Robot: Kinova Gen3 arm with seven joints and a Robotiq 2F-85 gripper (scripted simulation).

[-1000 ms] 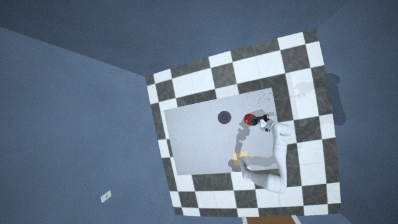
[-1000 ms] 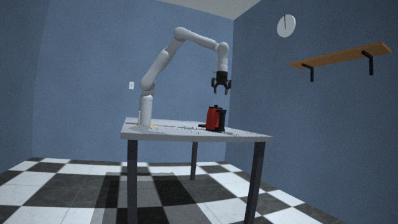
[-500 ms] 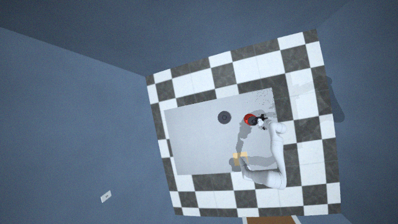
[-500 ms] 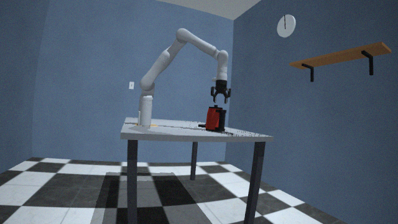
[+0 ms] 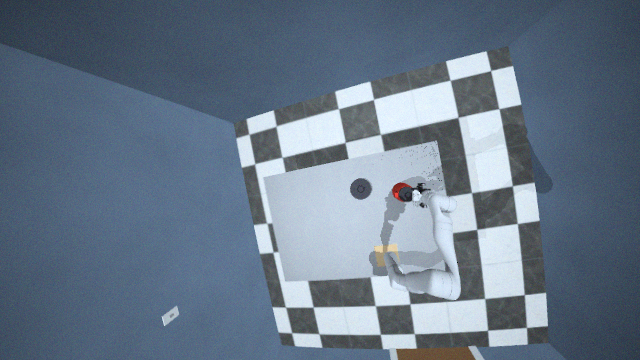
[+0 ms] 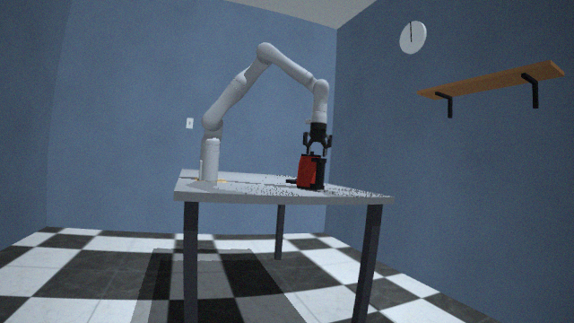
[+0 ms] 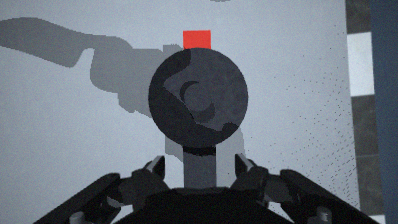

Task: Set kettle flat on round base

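Observation:
The red kettle [image 5: 401, 191] with a dark lid stands upright on the grey table, near the table's edge on the arm's side. It also shows in the side view [image 6: 310, 171]. The round dark base [image 5: 360, 188] lies flat on the table, apart from the kettle, with its stud up. My gripper [image 6: 317, 150] is open and points straight down over the kettle's handle, fingertips about level with the kettle's top. In the wrist view the lid [image 7: 198, 97] fills the middle, the red spout [image 7: 196, 39] points away, and the handle bar [image 7: 199, 167] lies between my open fingers, untouched.
The table's edge [image 7: 347, 100] runs close beside the kettle, with checkered floor beyond. A yellow patch [image 5: 386, 254] lies by the arm's foot. A wooden shelf [image 6: 491, 81] and a clock [image 6: 413, 37] hang on the wall, well off the table.

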